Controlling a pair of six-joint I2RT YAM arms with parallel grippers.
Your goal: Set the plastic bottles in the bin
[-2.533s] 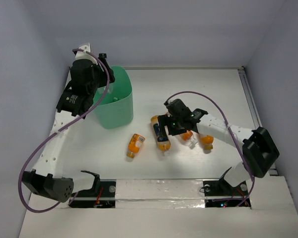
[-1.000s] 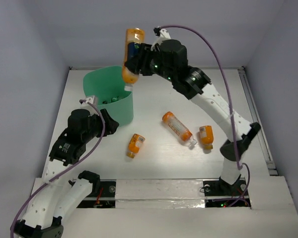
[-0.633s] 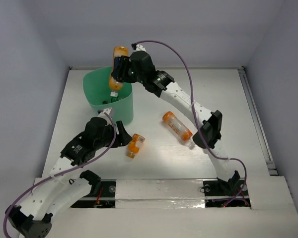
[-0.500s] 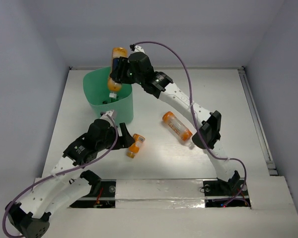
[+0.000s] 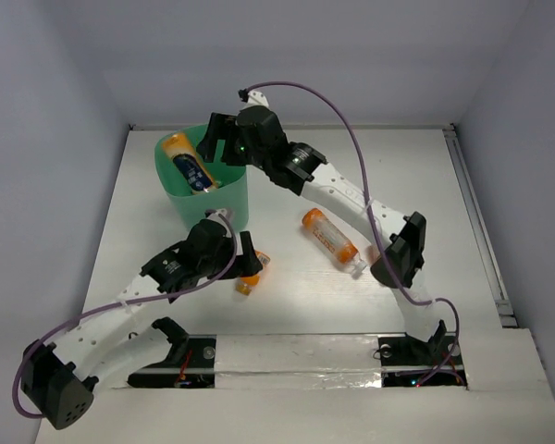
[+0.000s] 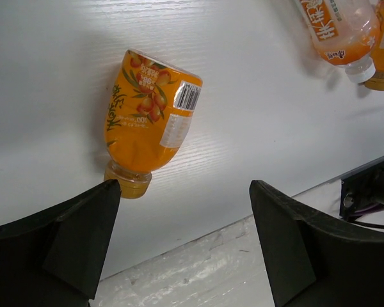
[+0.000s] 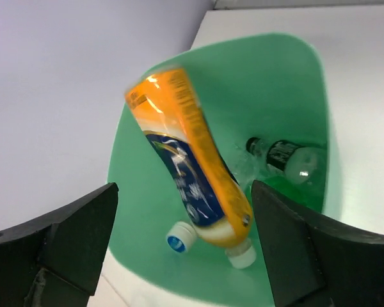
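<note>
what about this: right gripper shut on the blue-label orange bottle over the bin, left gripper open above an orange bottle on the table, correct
No: the right gripper is open, not shut. The right wrist view shows the blue-label orange bottle free of its fingers, inside the bin. The left gripper is open above an orange bottle on the table.

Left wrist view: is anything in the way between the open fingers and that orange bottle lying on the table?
Nothing visible. The left gripper is open and faces the orange bottle, with only bare white table between them.
</note>
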